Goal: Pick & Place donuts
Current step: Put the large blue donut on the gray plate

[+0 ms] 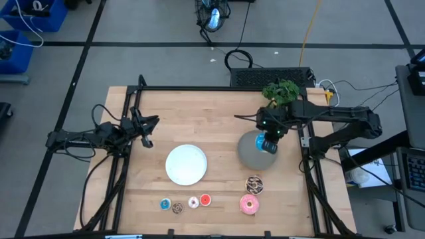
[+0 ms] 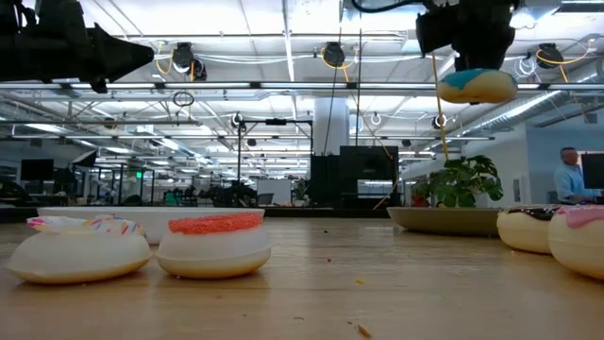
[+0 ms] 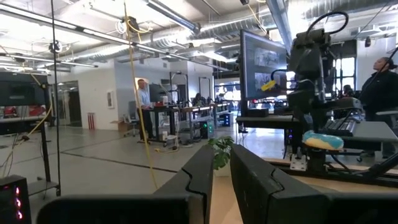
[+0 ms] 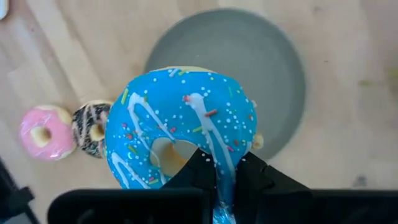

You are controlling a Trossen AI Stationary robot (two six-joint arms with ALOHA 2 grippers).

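The right gripper [image 1: 268, 144] hangs above the gray plate [image 1: 247, 154], which sits at about three o'clock from the white plate [image 1: 186, 164] on the wooden worktop [image 1: 199, 113]. Its jaws are clamped on the blue sprinkled donut [image 4: 180, 127], pinching one side of the ring, one jaw through the hole and the other on the outer edge. In the low view the donut is clear of the plate, held well above it.

Judging by how the ring squashes thin under that one-sided pinch, the donut looks light and squishy, probably a glossy foam toy, so the icing could be slippery. A grip across the ring wall, as here, seems the sound hold; squeezing the whole outer width would need wider jaws and might let it pop out.

The other donuts rest on the worktop. The brown-white donut [image 1: 254, 184] and the pink donut [image 1: 250, 204] lie at about six o'clock from the gray plate, touching or nearly so. The four tiny ones form a row at about six o'clock from the white plate: blue [image 1: 165, 204], brown [image 1: 177, 208], cream [image 1: 193, 202], red [image 1: 205, 198]. They would likely need a pinch across their whole body, as their holes look too small for a jaw.

The left gripper [image 1: 147, 126] waits at about ten o'clock from the white plate, jaws nearly closed on nothing.
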